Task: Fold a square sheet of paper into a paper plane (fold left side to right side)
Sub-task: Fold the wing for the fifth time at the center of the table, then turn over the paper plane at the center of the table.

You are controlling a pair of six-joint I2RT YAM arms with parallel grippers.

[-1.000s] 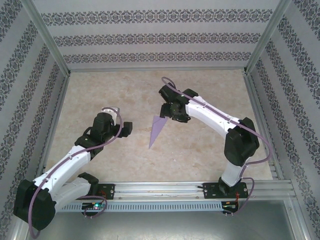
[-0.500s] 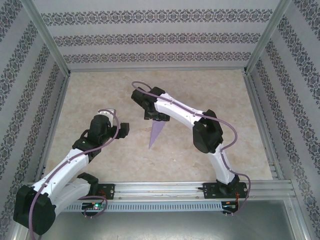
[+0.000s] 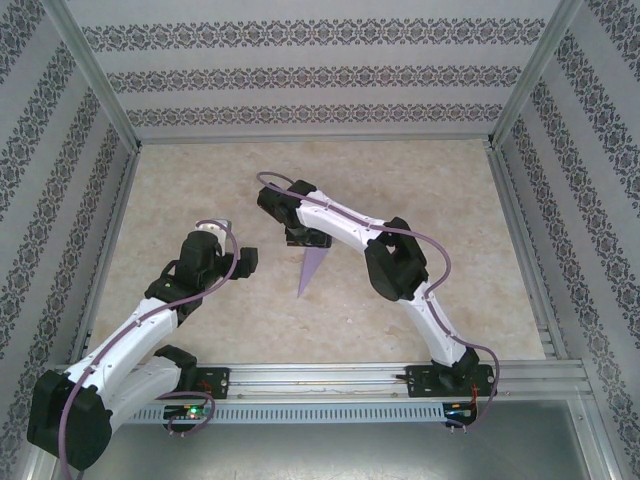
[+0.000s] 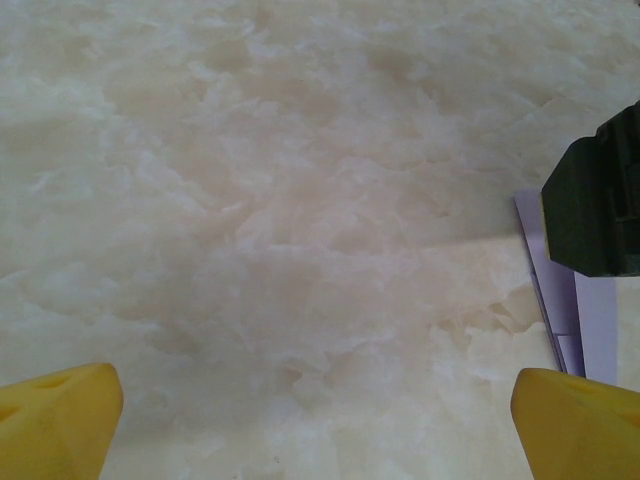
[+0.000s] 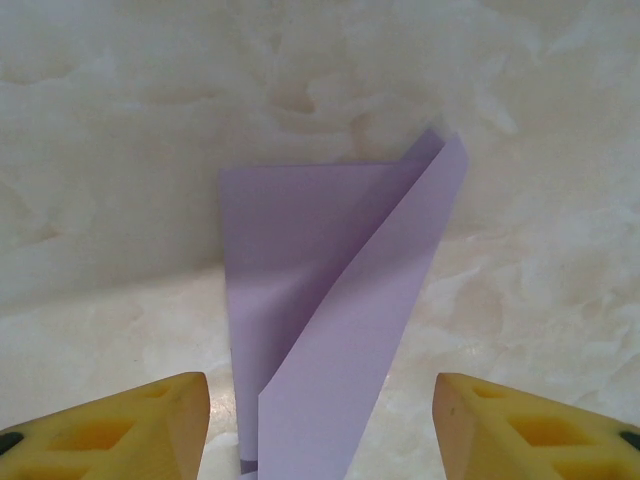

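Tabletop (image 3: 430, 200) is beige marble-look, with patterned walls (image 3: 320, 75) around it. Leftmost we've got the left gripper (image 4: 318, 425), jaws spread wide. Just right of it the paper plane (image 3: 311, 270) lies flat mid-tabletop, long axis slanting, tip pointing near-left. From above, the right gripper (image 5: 320, 425) covers its wide end, jaws apart either side, not pinching.

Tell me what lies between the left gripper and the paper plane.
Bare table lies between the left gripper and the paper plane, as the top view shows.
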